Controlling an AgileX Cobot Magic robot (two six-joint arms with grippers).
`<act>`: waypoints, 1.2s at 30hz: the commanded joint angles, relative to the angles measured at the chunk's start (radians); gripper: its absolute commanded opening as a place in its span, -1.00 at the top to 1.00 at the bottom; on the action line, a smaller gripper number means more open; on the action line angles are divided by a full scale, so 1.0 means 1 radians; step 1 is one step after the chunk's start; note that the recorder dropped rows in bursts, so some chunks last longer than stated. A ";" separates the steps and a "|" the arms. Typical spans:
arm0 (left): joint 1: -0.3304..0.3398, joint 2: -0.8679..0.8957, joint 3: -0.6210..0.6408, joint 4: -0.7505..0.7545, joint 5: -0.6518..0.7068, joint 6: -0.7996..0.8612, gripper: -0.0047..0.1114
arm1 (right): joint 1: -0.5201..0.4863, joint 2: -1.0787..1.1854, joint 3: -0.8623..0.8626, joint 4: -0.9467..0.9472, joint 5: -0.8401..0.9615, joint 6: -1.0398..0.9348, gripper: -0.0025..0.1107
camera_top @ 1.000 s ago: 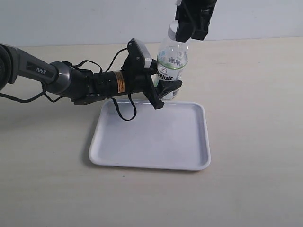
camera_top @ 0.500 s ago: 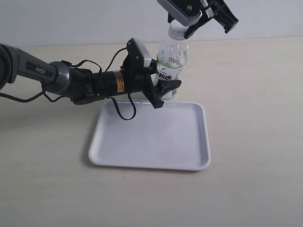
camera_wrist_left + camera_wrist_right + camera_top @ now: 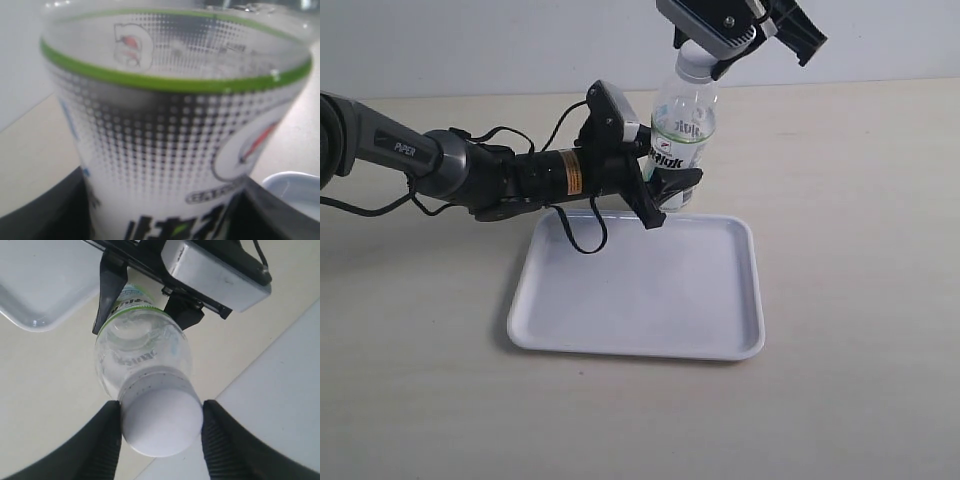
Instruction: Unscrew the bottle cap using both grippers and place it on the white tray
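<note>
The clear bottle (image 3: 682, 140) with the white-and-green label stands upright on the table just behind the white tray (image 3: 640, 290). My left gripper (image 3: 670, 195) is shut on the bottle's lower body from the left; in the left wrist view the label (image 3: 175, 140) fills the frame between the black fingers (image 3: 45, 215). The white bottle cap (image 3: 698, 62) sits on the bottle's neck. My right gripper (image 3: 701, 58) comes down from above and is shut on the bottle cap (image 3: 161, 422), its ribbed fingers (image 3: 100, 445) pressed on both sides.
The tray's rim (image 3: 30, 320) lies close beside the bottle's foot, and a corner of it (image 3: 295, 182) shows in the left wrist view. The left arm (image 3: 470, 175) with its cable stretches across the table's left. A pale wall rises behind the table.
The right gripper has turned about the cap since one second ago, its body swinging to the right. In the last half second almost nothing moved. The left gripper keeps its hold.
</note>
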 commanded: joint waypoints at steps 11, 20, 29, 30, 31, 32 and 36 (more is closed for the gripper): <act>-0.002 -0.021 -0.002 -0.012 -0.032 -0.018 0.92 | 0.002 -0.018 0.000 0.014 -0.015 0.524 -0.23; -0.002 -0.021 -0.002 -0.012 -0.032 -0.018 0.92 | 0.002 -0.030 0.000 0.014 -0.015 1.268 -0.23; -0.002 -0.021 -0.002 -0.017 -0.032 -0.019 0.92 | 0.002 -0.030 0.000 0.015 -0.015 1.585 -0.23; -0.002 -0.021 -0.002 -0.017 -0.032 -0.019 0.92 | 0.002 -0.030 0.000 0.015 -0.015 1.601 -0.23; -0.002 -0.021 -0.002 -0.017 -0.032 -0.019 0.92 | 0.002 -0.028 0.000 0.015 -0.015 1.614 -0.23; -0.002 -0.021 -0.002 -0.017 -0.032 -0.019 0.92 | 0.002 -0.028 0.000 0.015 -0.013 1.622 -0.23; -0.002 -0.021 -0.002 -0.017 -0.032 -0.019 0.92 | 0.002 -0.028 0.000 0.013 -0.013 1.637 -0.23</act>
